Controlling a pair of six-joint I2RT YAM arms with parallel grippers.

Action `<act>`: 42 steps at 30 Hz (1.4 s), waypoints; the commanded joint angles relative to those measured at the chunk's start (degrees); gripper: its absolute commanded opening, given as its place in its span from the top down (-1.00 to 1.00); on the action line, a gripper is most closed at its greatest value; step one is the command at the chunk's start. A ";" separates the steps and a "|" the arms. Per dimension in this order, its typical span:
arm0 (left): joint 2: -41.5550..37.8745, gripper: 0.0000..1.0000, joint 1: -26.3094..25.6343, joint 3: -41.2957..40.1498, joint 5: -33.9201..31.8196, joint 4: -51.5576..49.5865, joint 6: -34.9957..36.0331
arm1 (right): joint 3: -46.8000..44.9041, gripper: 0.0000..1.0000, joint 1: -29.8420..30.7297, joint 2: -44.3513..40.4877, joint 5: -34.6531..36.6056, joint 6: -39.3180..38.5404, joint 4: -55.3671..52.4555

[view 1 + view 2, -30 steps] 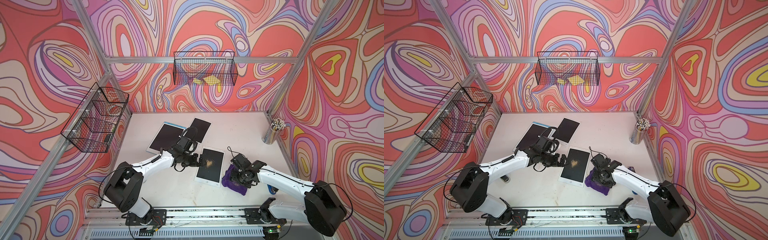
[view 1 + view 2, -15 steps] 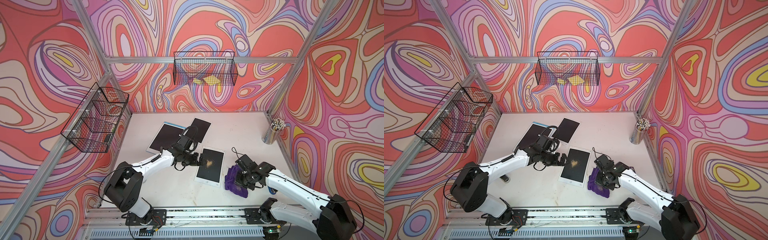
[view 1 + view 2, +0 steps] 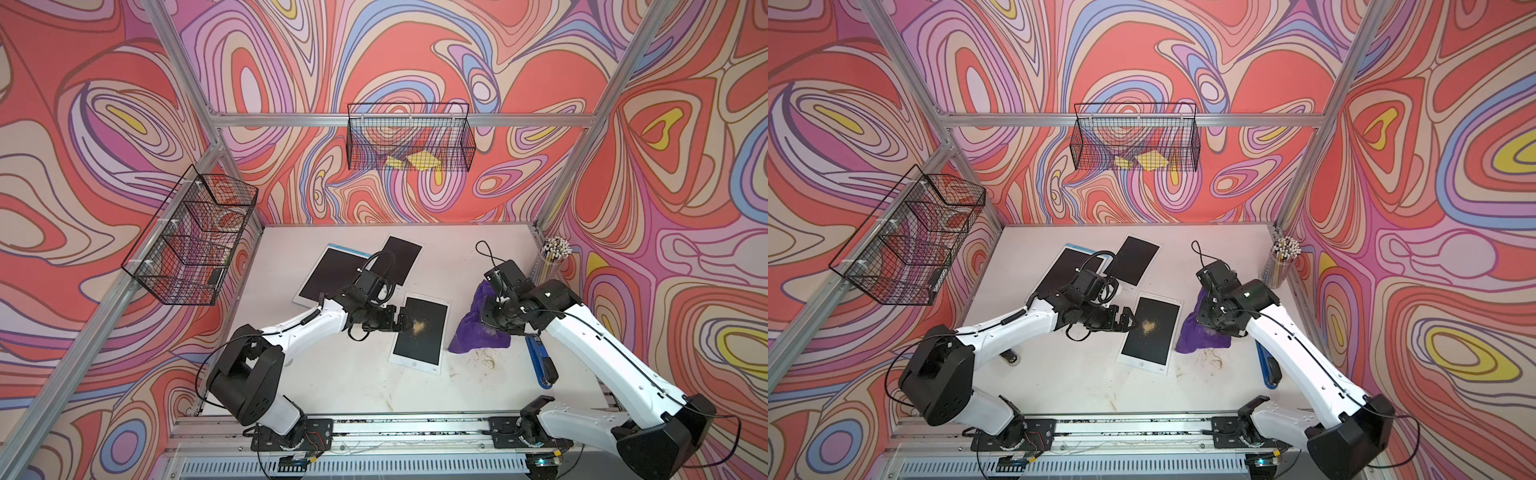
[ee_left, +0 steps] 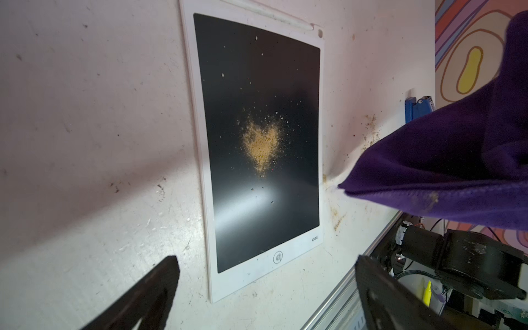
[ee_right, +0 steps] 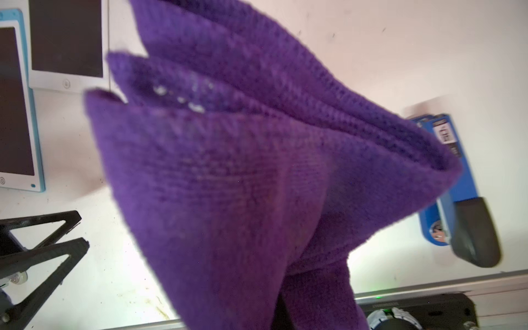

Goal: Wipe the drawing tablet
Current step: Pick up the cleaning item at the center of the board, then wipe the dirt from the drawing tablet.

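Observation:
The drawing tablet [image 3: 419, 332] [image 3: 1152, 340] [image 4: 257, 71] lies flat mid-table: a white frame and a black screen with a patch of yellowish powder at its centre. My left gripper [image 3: 401, 322] [image 3: 1129, 322] [image 4: 267, 261] stands open at the tablet's left edge, holding nothing. My right gripper [image 3: 487, 319] [image 3: 1209, 320] is shut on a purple cloth [image 3: 473, 334] [image 3: 1200, 338] [image 4: 443, 160] [image 5: 243, 171]. The cloth hangs in folds just right of the tablet, its lower hem near the table. It hides the right fingers in the right wrist view.
Two more tablets [image 3: 332, 276] [image 3: 401, 259] lie overlapping behind the left arm. A blue stapler-like tool [image 3: 540, 361] [image 5: 457, 200] lies under the right arm, with crumbs [image 3: 484, 361] beside it. A pencil cup [image 3: 555, 257] stands back right. Wire baskets [image 3: 409, 137] [image 3: 191, 237] hang on the walls.
My right gripper has shut on the purple cloth and lifted it up and toward the back, so it now hangs instead of lying bunched on the table. The left arm has stayed put.

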 commanded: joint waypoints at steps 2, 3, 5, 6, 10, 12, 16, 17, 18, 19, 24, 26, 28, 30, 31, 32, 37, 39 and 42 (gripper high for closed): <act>-1.45 -0.98 0.31 -0.78 0.33 0.79 -0.01 | -4.04 1.00 -5.65 3.70 -5.40 -6.19 0.19; -1.28 -0.99 0.33 -0.71 0.63 0.75 -0.03 | -4.95 1.00 -5.86 3.33 -4.79 -5.61 0.91; -1.31 -0.98 0.33 -1.17 1.02 1.37 -0.31 | -5.15 1.00 -6.55 -0.27 -2.71 -4.39 3.26; -1.44 -0.98 0.32 -1.67 1.21 1.84 -0.61 | -4.75 1.00 -7.33 -1.33 -3.54 -4.33 4.27; -1.44 -0.98 0.33 -3.15 1.72 3.73 -1.56 | -3.34 1.00 -8.07 0.29 -14.50 -4.99 11.00; -1.29 -0.98 0.34 -3.83 2.42 4.86 -2.19 | -3.36 1.00 -8.05 1.70 -18.61 -4.21 15.71; -1.99 -0.98 0.32 -4.81 2.25 4.66 -2.48 | -1.15 1.00 -8.08 6.41 -19.75 -4.98 20.62; -2.58 -0.99 0.33 -5.21 1.82 4.54 -2.53 | -0.77 1.00 -8.05 7.75 -20.37 -5.17 22.11; -3.28 -0.99 0.33 -5.76 1.39 4.50 -2.76 | -0.23 1.00 -8.05 9.01 -21.45 -5.24 23.39; -3.83 -0.98 0.33 -6.09 0.91 4.30 -2.86 | 0.42 1.00 -8.06 10.30 -22.51 -5.23 24.17; -6.24 -0.98 0.33 -7.03 -1.01 2.06 -2.47 | 2.83 1.00 -7.25 15.45 -26.17 -4.11 29.27; -7.18 -0.98 0.58 -7.39 -1.58 1.66 -2.32 | 5.40 1.00 -5.58 17.79 -24.05 -5.13 29.04; -7.72 -0.99 1.28 -7.99 -1.21 1.72 -2.60 | 8.08 1.00 -3.17 20.08 -20.62 -6.42 27.93; -7.93 -0.98 2.34 -8.76 0.21 2.40 -3.37 | 10.61 1.00 -0.52 22.47 -15.78 -7.60 26.32; -8.11 -0.99 2.88 -9.35 0.92 2.99 -3.93 | 11.86 1.00 0.94 23.67 -13.10 -8.30 25.48; -8.28 -0.98 3.26 -10.02 1.30 3.45 -4.23 | 12.88 1.00 2.40 24.81 -10.08 -8.95 24.50; -10.15 -0.98 3.76 -11.91 0.50 3.97 -4.68 | 14.69 1.00 7.93 29.35 -3.57 -10.83 23.77; -10.95 -0.98 4.01 -12.37 0.02 3.53 -4.58 | 15.23 1.00 10.22 31.29 -1.91 -11.07 23.73; -12.93 -0.98 4.20 -13.42 -1.26 3.31 -4.56 | 15.46 1.00 13.12 33.58 -0.03 -11.49 24.53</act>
